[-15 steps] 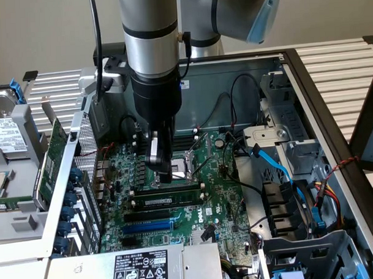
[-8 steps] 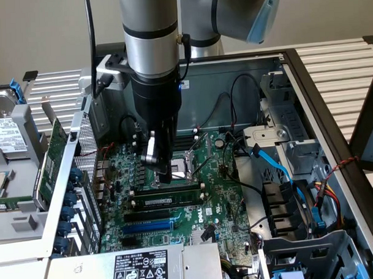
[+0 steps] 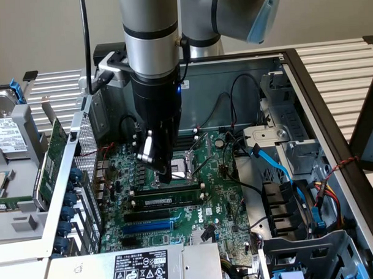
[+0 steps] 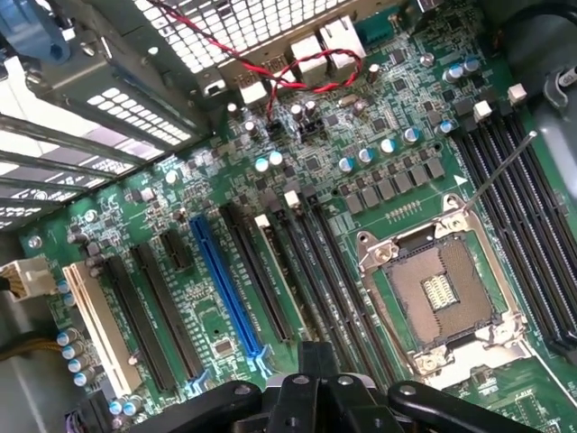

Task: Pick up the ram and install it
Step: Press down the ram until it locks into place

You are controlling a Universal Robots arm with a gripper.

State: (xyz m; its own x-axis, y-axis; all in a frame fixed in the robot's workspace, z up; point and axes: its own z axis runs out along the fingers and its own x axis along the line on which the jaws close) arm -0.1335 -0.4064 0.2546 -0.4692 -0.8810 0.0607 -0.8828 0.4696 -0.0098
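The hand [image 4: 315, 397], fingers closed, is hovering over the green motherboard [image 4: 397, 198], near a blue slot [image 4: 225, 289], black memory slots [image 4: 329, 271] and the open processor socket [image 4: 442, 293].

The ram [image 3: 167, 193] is a long, narrow green circuit-board stick with a row of black chips along its face. In the exterior view it stands on edge in a black memory slot on the motherboard, level along its length and running from the exterior view's left to right. It sits just on the near side of the open processor socket and parallel to the black and blue slots beyond it toward the viewer. Both ends line up with the slot's ends. Whether the end clips are latched cannot be told.
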